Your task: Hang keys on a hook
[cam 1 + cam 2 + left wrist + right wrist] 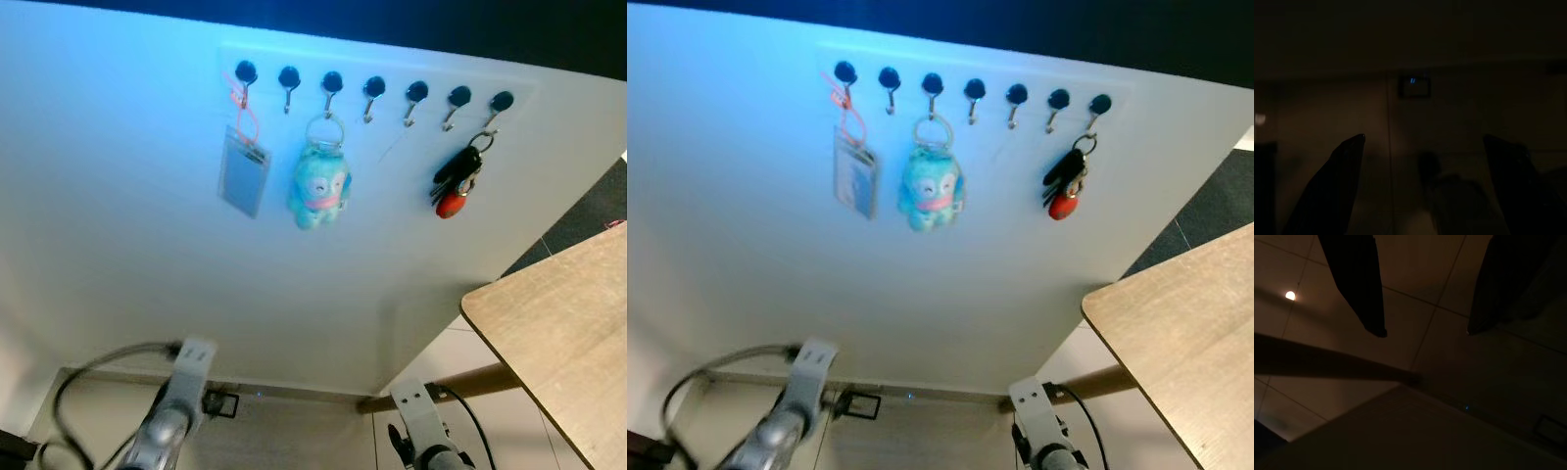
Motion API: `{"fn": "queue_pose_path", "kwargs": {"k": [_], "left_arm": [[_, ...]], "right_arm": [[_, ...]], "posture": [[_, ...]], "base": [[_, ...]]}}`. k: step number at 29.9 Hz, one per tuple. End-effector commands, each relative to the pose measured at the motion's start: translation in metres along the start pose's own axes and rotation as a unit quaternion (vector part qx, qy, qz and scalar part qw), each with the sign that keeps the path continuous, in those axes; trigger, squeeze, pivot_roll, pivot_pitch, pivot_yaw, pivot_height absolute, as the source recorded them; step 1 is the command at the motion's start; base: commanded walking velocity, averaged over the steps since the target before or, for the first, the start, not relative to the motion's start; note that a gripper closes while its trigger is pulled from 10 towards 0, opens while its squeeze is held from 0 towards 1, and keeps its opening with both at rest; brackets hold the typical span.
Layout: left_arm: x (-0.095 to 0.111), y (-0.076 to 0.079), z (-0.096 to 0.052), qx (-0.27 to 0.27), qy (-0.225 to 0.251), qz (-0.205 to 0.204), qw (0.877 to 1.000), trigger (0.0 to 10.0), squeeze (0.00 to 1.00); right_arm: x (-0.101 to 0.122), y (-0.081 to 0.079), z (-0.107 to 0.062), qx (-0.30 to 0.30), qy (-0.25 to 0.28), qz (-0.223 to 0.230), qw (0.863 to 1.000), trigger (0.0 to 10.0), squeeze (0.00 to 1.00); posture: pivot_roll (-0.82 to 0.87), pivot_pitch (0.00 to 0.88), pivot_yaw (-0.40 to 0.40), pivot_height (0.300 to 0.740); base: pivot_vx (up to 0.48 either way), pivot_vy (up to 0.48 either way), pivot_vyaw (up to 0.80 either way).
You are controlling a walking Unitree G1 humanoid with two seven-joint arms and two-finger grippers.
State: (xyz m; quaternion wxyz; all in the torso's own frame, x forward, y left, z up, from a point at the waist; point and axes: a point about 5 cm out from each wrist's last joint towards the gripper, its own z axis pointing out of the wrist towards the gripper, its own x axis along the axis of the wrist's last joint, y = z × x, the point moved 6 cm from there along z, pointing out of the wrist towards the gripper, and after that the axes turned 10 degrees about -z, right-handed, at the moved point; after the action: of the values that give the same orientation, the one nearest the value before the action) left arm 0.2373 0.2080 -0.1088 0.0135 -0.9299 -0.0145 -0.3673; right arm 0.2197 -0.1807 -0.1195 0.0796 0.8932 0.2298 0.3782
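A bunch of keys [456, 181] with black heads and a red fob hangs from the rightmost hook [501, 102] in a row of several black-capped hooks on a white wall. Both silver arms hang low under the rack, the left arm [171, 411] and the right arm [421, 431], far below the keys. In the dark left wrist view my left gripper [1423, 137] is open over the floor with nothing between its fingers. In its own wrist view my right gripper [1424, 332] is also open and empty above floor tiles.
A clear badge holder [243, 176] on an orange lanyard hangs from the leftmost hook. A blue plush toy [319, 186] hangs from the third. A wooden table [568, 323] juts in at the right. A black rectangular frame lies on the floor by the wall.
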Motion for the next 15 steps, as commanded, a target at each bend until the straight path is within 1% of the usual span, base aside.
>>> {"fn": "queue_pose_path", "kwargs": {"k": [1, 2, 3, 4, 5, 6, 7, 8, 9, 11, 13, 14, 15], "left_arm": [[-0.007, 0.002, 0.0, 0.006, -0.008, -0.023, 1.0, 10.0, 0.0], [-0.007, 0.002, 0.0, 0.006, -0.008, -0.023, 1.0, 10.0, 0.0], [-0.008, 0.005, -0.001, 0.001, -0.001, -0.041, 0.999, 10.0, 0.0], [-0.006, 0.008, 0.0, -0.003, 0.008, -0.056, 0.998, 10.0, 0.0], [-0.006, 0.008, 0.0, -0.003, 0.008, -0.056, 0.998, 10.0, 0.0], [-0.003, 0.013, 0.0, -0.015, 0.018, -0.063, 0.998, 10.0, 0.0], [-0.003, 0.013, 0.0, -0.015, 0.018, -0.063, 0.998, 10.0, 0.0], [0.001, 0.019, 0.002, -0.024, 0.026, -0.062, 0.997, 10.0, 0.0], [0.001, 0.019, 0.002, -0.024, 0.026, -0.062, 0.997, 10.0, 0.0], [0.008, 0.027, 0.003, -0.036, 0.037, -0.047, 0.998, 10.0, 0.0], [0.011, 0.031, 0.004, -0.046, 0.045, -0.032, 0.997, 10.0, 0.0], [0.011, 0.032, 0.004, -0.048, 0.045, -0.015, 0.998, 10.0, 0.0], [0.008, 0.032, 0.004, -0.048, 0.04, -0.01, 0.998, 10.0, 0.0]], "right_arm": [[-0.011, -0.006, -0.001, 0.017, -0.024, 0.03, 0.999, 10.0, 0.0], [-0.011, -0.006, -0.001, 0.017, -0.024, 0.03, 0.999, 10.0, 0.0], [-0.01, -0.009, 0.0, 0.027, -0.025, 0.055, 0.998, 10.0, 0.0], [-0.008, -0.011, 0.001, 0.032, -0.024, 0.067, 0.997, 10.0, 0.0], [-0.008, -0.011, 0.001, 0.032, -0.024, 0.067, 0.997, 10.0, 0.0], [-0.007, -0.013, 0.001, 0.038, -0.025, 0.072, 0.996, 10.0, 0.0], [-0.007, -0.013, 0.001, 0.038, -0.025, 0.072, 0.996, 10.0, 0.0], [-0.005, -0.013, 0.002, 0.041, -0.025, 0.075, 0.996, 10.0, 0.0], [-0.005, -0.013, 0.002, 0.041, -0.025, 0.075, 0.996, 10.0, 0.0], [-0.003, -0.014, 0.003, 0.049, -0.024, 0.072, 0.996, 10.0, 0.0], [-0.002, -0.016, 0.004, 0.054, -0.023, 0.068, 0.996, 10.0, 0.0], [-0.002, -0.017, 0.004, 0.056, -0.026, 0.065, 0.996, 10.0, 0.0], [-0.002, -0.017, 0.004, 0.058, -0.027, 0.064, 0.996, 10.0, 0.0]], "posture": [[0.07, 0.0, -0.099, 0.74], [0.07, 0.0, -0.099, 0.74], [0.06, 0.0, -0.102, 0.74], [0.07, 0.0, -0.106, 0.74], [0.07, 0.0, -0.106, 0.74], [0.07, 0.0, -0.106, 0.74], [0.07, 0.0, -0.106, 0.74], [0.08, 0.0, -0.116, 0.74], [0.08, 0.0, -0.116, 0.74], [0.09, 0.0, -0.123, 0.74], [0.09, 0.0, -0.122, 0.74], [0.09, 0.0, -0.119, 0.74], [0.07, 0.0, -0.1, 0.74]], "base": [[0.0, 0.0, 0.0], [0.0, 0.0, 0.0], [0.0, 0.0, 0.0], [0.0, 0.0, 0.0], [0.0, 0.0, 0.0], [0.0, 0.0, 0.0], [0.0, 0.0, 0.0], [0.0, 0.0, 0.0], [0.0, 0.0, 0.0], [0.0, 0.0, -0.63], [0.0, 0.0, -0.8], [0.0, 0.0, -0.8], [0.0, 0.0, -0.8]]}}
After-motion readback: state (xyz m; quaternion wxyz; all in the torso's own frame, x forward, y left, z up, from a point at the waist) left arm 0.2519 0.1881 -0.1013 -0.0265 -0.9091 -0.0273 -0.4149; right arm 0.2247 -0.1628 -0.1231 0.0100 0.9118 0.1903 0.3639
